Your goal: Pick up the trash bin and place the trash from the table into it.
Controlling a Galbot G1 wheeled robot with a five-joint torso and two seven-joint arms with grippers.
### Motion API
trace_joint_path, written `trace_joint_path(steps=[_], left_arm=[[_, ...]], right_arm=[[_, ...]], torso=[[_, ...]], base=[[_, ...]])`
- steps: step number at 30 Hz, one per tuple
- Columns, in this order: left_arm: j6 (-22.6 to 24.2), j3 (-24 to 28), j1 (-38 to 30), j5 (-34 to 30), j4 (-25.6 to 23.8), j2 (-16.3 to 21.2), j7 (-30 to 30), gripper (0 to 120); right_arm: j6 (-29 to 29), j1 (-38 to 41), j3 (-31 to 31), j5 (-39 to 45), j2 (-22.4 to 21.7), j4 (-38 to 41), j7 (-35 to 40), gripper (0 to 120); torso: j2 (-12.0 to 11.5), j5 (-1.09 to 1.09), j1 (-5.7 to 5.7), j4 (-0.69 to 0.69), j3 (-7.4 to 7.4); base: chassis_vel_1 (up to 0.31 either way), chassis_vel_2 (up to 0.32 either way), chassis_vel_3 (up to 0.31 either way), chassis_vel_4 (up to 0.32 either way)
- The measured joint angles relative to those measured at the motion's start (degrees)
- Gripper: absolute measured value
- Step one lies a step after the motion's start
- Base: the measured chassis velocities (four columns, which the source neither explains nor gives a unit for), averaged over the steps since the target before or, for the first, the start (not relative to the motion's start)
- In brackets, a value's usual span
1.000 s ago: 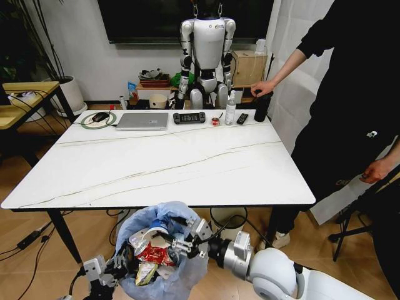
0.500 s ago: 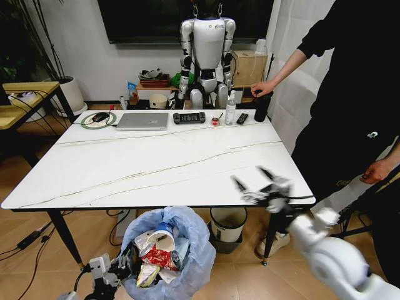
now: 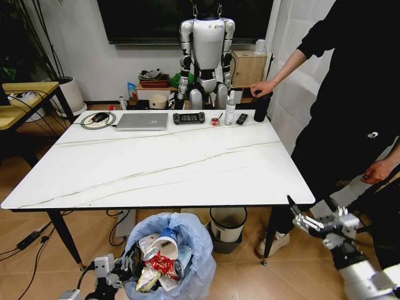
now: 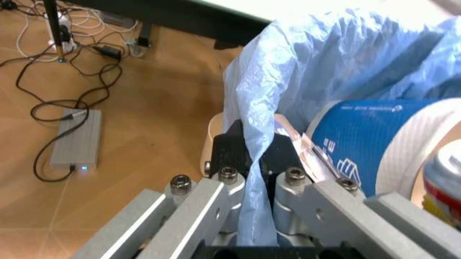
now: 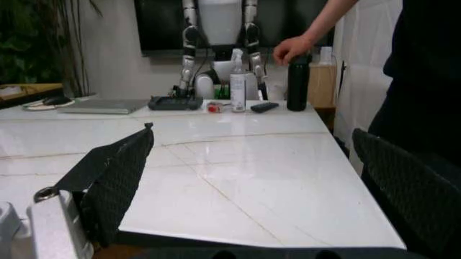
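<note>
Trash bin: the small round trash bin (image 3: 169, 253) sits low in front of the near edge of the table (image 3: 187, 162), its light-blue bag (image 4: 288, 108) bulging over the rim.
Trash: crumpled white paper, a crushed red can (image 3: 161, 264), a blue-and-white paper cup (image 4: 381, 143) and wrappers lie heaped inside the bin.
Left gripper: the left gripper (image 4: 252, 178) is at the bin's left rim, its fingers (image 4: 234, 148) pinched narrow onto the rim and a fold of the bag.
Right gripper: the right gripper (image 3: 306, 220) hangs off the table's near right corner, just above the tabletop, its fingers (image 5: 115, 172) spread wide and holding nothing.
Far edge of table: a laptop (image 3: 142, 120), a controller (image 3: 189, 117), a clear bottle (image 3: 230, 109).
</note>
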Motion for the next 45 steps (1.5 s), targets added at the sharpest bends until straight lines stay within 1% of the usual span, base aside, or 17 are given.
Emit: trace_joint_path(steps=[7, 13, 18, 22, 26, 27, 30, 39, 40, 45], left_arm=[[-3.17, 0.81, -1.83, -1.88, 3.25, 3.53, -0.34, 0], [-4.55, 0.51, -2.41, -3.42, 4.3, 4.84, -0.09, 0], [-4.51, 0.42, -2.5, -3.91, 4.76, 4.84, -0.06, 0], [-4.33, 0.62, -3.09, -4.11, 5.54, 4.17, 0.08, 0], [-3.51, 0.81, -4.05, -5.05, 6.86, 2.57, 0.21, 0], [-3.51, 0.81, -4.05, -5.05, 6.86, 2.57, 0.21, 0], [-3.13, 1.04, -4.54, -5.23, 7.91, 1.33, 0.24, 0], [-3.09, 1.13, -5.12, -4.86, 10.28, -1.5, 0.87, 0], [-3.09, 1.13, -5.12, -4.86, 10.28, -1.5, 0.87, 0], [-3.11, 1.88, -5.89, -4.01, 11.87, -3.42, 1.05, 0]], right_arm=[[0.0, 0.27, -0.3, -0.06, 0.14, -0.16, -0.09, 100], [-0.04, 0.42, -0.52, -0.04, -0.02, -0.17, -0.06, 100], [-0.08, 0.48, -0.61, -0.01, -0.11, -0.17, -0.02, 100], [-0.13, 0.53, -0.68, 0.01, -0.17, -0.18, 0.01, 100], [-0.17, 0.57, -0.73, 0.05, -0.22, -0.18, 0.04, 100], [-0.17, 0.57, -0.73, 0.05, -0.22, -0.18, 0.04, 100], [-0.2, 0.59, -0.76, 0.06, -0.23, -0.18, 0.05, 100], [-0.23, 0.62, -0.79, 0.09, -0.28, -0.18, 0.1, 100], [-0.23, 0.62, -0.79, 0.09, -0.28, -0.18, 0.1, 100], [-0.25, 0.64, -0.81, 0.12, -0.29, -0.18, 0.12, 100]], torso=[[0.0, -0.01, 0.01, 0.01, 0.0], [0.0, 0.01, 0.01, 0.01, 0.0], [-0.07, 0.01, -0.02, 0.01, -0.02], [-1.03, 0.01, -0.46, 0.01, -0.54], [-2.77, 0.01, -1.28, 0.01, -1.47], [-2.77, 0.01, -1.28, 0.01, -1.47], [-3.91, 0.01, -1.79, 0.01, -2.1], [-7.19, 0.01, -3.28, 0.01, -3.89], [-7.19, 0.01, -3.28, 0.01, -3.89], [-9.33, 0.01, -4.21, 0.01, -5.08]], base=[[0.0, 0.0, 0.0, 0.0], [0.0, 0.0, 0.0, 0.0], [0.0, 0.0, 0.0, 0.0], [0.0, 0.0, 0.0, 0.0], [0.0, 0.0, 0.0, 0.0], [0.0, 0.0, 0.0, 0.0], [0.0, 0.0, 0.0, 0.0], [0.0, 0.0, 0.0, 0.0], [0.0, 0.0, 0.0, 0.0], [0.0, 0.0, 0.0, 0.0]])
